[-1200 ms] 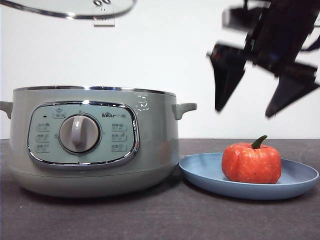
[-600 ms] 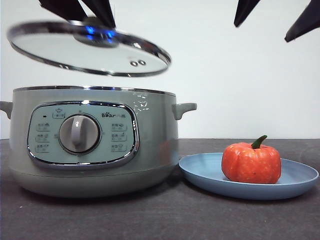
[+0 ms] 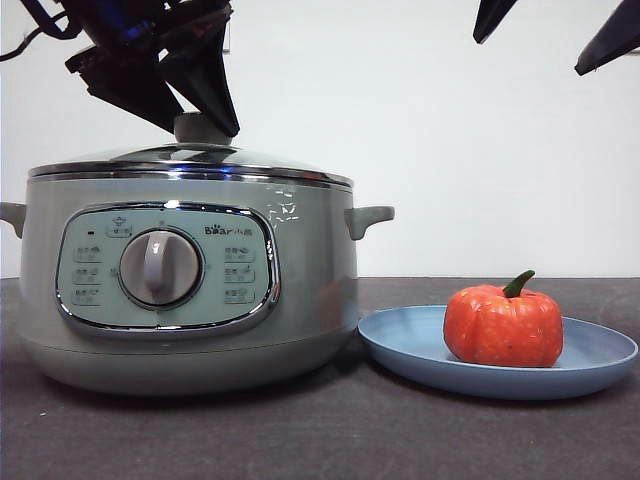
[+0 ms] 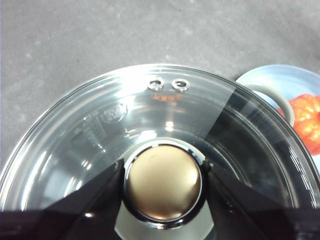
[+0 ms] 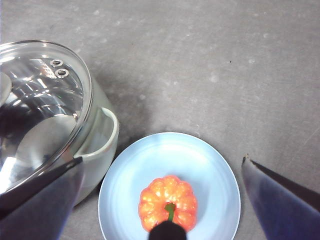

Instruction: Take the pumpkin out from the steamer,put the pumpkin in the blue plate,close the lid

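The glass lid (image 3: 120,160) sits level on the sage-green steamer (image 3: 310,290). My left gripper (image 3: 205,130) comes down from the top left, its jaws closed on either side of the lid's pale green knob (image 4: 163,182). The orange pumpkin (image 3: 503,325) stands upright in the blue plate (image 3: 410,345), right of the steamer. My right gripper (image 3: 530,55) is open and empty, high above the plate; only its jaw tips show at the top right. The right wrist view looks straight down on the pumpkin (image 5: 167,200), the plate (image 5: 165,150) and the lid (image 5: 35,100).
The steamer's right side handle (image 3: 370,218) reaches toward the plate, with a small gap between them. The dark grey tabletop (image 3: 330,430) runs in front of both. A plain white wall stands behind.
The left gripper has brought the lid down from high above the steamer, tilted on the way, onto the rim, where it now rests level. The right gripper rose toward the top right corner.
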You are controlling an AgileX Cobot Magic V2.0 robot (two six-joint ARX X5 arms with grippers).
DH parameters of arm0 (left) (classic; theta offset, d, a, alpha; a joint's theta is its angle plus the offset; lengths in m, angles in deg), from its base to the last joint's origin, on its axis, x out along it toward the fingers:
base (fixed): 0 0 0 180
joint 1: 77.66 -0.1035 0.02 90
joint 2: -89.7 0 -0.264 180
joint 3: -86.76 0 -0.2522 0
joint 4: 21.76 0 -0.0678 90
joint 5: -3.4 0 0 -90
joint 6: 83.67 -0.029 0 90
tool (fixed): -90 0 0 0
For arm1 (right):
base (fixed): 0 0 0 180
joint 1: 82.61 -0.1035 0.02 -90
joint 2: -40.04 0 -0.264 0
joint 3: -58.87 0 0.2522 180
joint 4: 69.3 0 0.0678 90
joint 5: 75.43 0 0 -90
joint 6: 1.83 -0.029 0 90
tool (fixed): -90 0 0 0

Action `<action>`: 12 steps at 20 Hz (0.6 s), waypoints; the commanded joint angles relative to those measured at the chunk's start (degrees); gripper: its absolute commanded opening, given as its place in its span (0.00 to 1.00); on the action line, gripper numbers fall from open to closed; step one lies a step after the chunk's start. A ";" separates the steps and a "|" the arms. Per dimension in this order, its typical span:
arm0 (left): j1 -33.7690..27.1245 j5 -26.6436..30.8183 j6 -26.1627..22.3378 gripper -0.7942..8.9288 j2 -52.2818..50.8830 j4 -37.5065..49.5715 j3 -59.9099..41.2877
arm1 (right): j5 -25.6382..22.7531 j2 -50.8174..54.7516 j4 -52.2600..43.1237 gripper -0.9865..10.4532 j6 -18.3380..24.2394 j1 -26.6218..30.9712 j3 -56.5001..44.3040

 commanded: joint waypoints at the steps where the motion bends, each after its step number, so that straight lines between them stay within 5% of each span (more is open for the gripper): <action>1: 0.26 0.07 0.04 0.07 0.09 0.48 -1.90 | -0.13 0.07 -0.15 0.61 -0.42 -0.04 -0.39; 3: 0.26 0.04 0.04 0.10 0.09 0.42 -1.95 | -0.11 0.07 -0.15 0.61 -0.42 -0.04 -0.39; 6: 0.26 0.04 0.55 0.62 0.09 0.42 -1.90 | -0.04 0.07 -0.15 0.61 -0.42 -0.04 -0.39; 12: 0.26 -0.04 2.10 0.62 -3.74 -0.11 -1.84 | 0.11 0.11 -0.17 0.61 -0.37 -0.04 -0.39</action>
